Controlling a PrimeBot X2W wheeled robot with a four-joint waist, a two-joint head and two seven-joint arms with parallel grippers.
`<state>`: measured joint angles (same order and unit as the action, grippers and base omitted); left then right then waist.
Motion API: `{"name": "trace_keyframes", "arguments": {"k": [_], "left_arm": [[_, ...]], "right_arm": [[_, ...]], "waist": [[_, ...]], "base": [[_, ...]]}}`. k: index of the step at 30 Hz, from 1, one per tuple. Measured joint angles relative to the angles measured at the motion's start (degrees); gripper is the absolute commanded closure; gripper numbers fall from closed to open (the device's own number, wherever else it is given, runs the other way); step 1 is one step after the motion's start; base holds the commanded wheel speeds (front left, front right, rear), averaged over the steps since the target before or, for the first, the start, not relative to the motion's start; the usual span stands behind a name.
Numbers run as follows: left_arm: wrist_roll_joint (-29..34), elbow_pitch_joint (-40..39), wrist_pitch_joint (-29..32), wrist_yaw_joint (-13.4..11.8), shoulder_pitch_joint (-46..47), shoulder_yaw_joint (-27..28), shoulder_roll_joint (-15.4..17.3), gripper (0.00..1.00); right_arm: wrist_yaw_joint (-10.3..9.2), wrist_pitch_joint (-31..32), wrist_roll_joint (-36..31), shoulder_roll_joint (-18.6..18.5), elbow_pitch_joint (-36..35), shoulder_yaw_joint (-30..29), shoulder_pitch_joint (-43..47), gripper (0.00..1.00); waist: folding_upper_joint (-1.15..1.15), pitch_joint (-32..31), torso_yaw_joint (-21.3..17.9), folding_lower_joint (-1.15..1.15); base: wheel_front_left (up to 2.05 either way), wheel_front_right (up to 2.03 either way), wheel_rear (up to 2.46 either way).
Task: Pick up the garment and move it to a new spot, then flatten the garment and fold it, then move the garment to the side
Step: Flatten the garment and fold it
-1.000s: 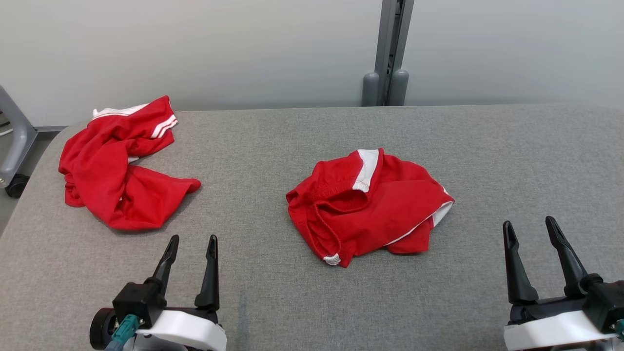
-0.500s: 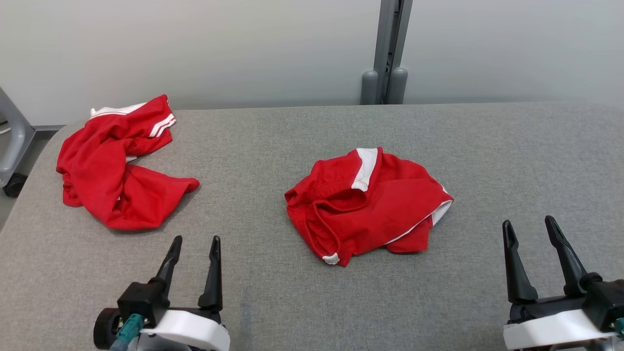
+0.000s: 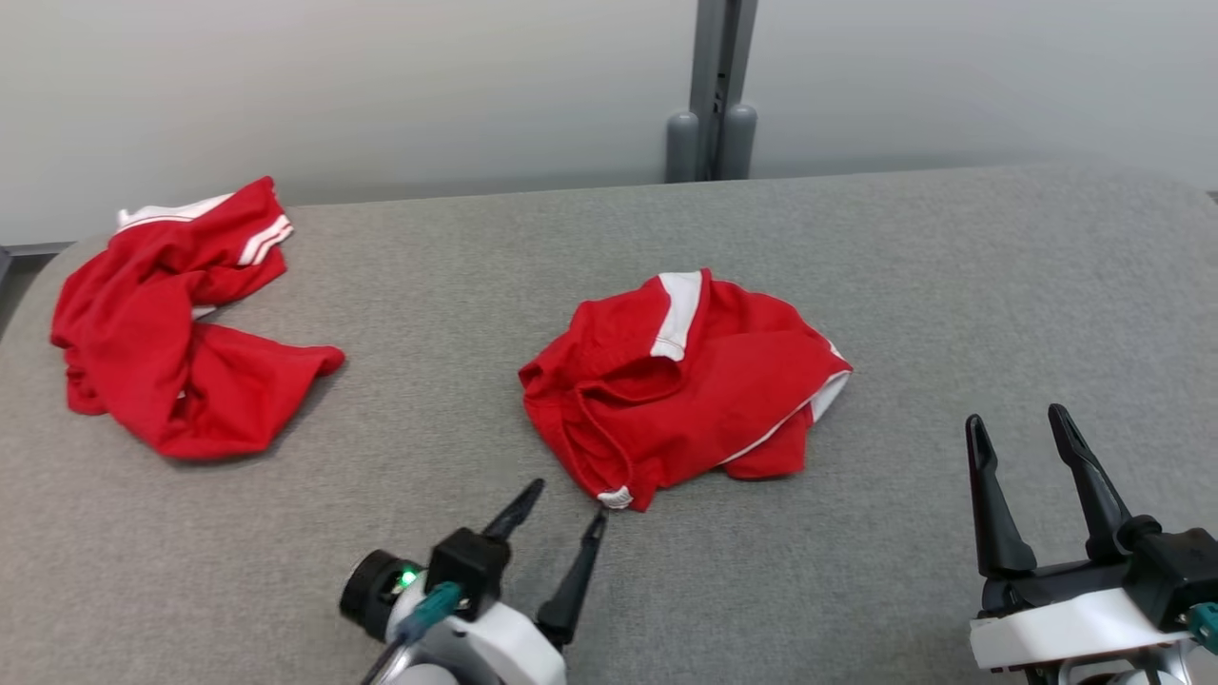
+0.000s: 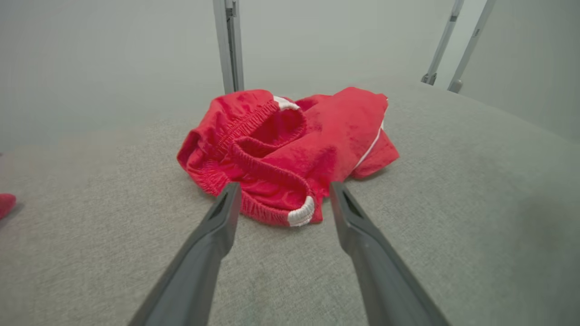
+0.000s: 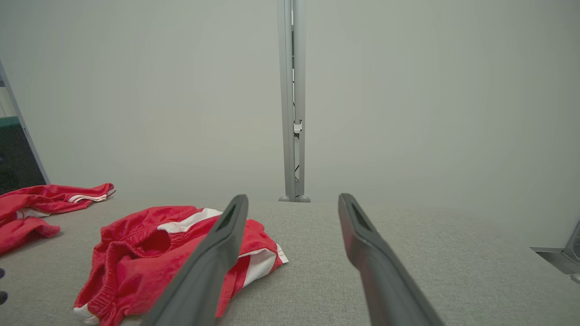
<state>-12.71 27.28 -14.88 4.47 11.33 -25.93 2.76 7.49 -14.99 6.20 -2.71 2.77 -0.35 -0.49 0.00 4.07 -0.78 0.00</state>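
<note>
Garment: I see red shorts (image 3: pixel 680 381) crumpled mid-bench, elastic waistband turned toward the near edge, long axis running left to right.
Left end effector (image 3: pixel 563 514): fingers spread wide, empty, tips just short of the white-tipped waistband corner (image 4: pixel 301 213); the garment lies straight ahead, slightly right.
Right end effector (image 3: pixel 1018 433): wide apart, empty, parked near the near right corner, well apart from the shorts.
Nearer arm: left, I judge.
Other cloth: 1 more red garment (image 3: pixel 162 323) near the far left corner.
Surface: grey fabric-covered bench (image 3: pixel 952 285).
Room: pale wall, grey post (image 3: pixel 712 90) behind the far edge.
</note>
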Motion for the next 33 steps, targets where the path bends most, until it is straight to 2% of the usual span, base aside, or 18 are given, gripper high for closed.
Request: {"name": "trace_keyframes", "arguments": {"k": [6, 17, 18, 19, 21, 26, 33], "left_arm": [[0.25, 8.09, 1.93, 0.78, 6.34, -6.92, -0.02, 0.00], [0.19, 20.80, 3.70, -1.43, 14.24, -8.82, 0.10, 0.00], [-0.05, 21.76, 3.76, -1.43, 14.57, -8.77, 0.09, 0.18], [-0.12, 22.42, 3.76, -1.35, 14.97, -8.81, 0.09, 0.53], [-0.62, 23.24, 3.46, -1.05, 15.69, -8.86, 0.08, 1.00], [-2.13, 21.61, 1.04, -0.47, 16.54, -9.34, 0.11, 1.00], [-5.55, 11.50, 0.04, 0.35, 18.00, -13.26, 0.03, 1.00]], "right_arm": [[0.00, 0.00, 0.45, 0.00, 0.21, 0.48, -0.80, 0.00], [0.00, 0.00, 1.41, -0.01, 0.44, 0.36, -2.15, 0.00], [0.00, 0.00, 1.48, -0.01, 0.44, 0.35, -2.26, 0.00], [0.00, 0.00, 1.57, -0.01, 0.45, 0.29, -2.30, 0.00], [0.00, 0.00, 1.72, -0.01, 0.49, 0.25, -2.35, 0.00], [0.00, 0.00, 1.92, -0.01, 0.62, -0.13, -2.49, 0.00], [0.00, 0.00, 2.20, -0.01, 0.90, -0.35, -2.54, 0.00]], "waist": [[0.00, 1.57, -2.96, 0.00], [0.00, 5.04, -7.85, 0.00], [0.00, 5.26, -8.09, 0.00], [0.00, 5.41, -8.29, 0.00], [0.00, 5.62, -8.54, 0.00], [0.00, 5.56, -8.59, 0.00], [0.00, 4.88, -8.52, 0.00]], "base": [[0.00, 0.00, 0.00], [0.00, 0.00, 0.00], [0.00, 0.00, 0.00], [0.00, 0.00, 0.00], [0.00, 0.00, 0.00], [0.00, 0.00, 0.00], [0.00, 0.00, 0.00]]}}
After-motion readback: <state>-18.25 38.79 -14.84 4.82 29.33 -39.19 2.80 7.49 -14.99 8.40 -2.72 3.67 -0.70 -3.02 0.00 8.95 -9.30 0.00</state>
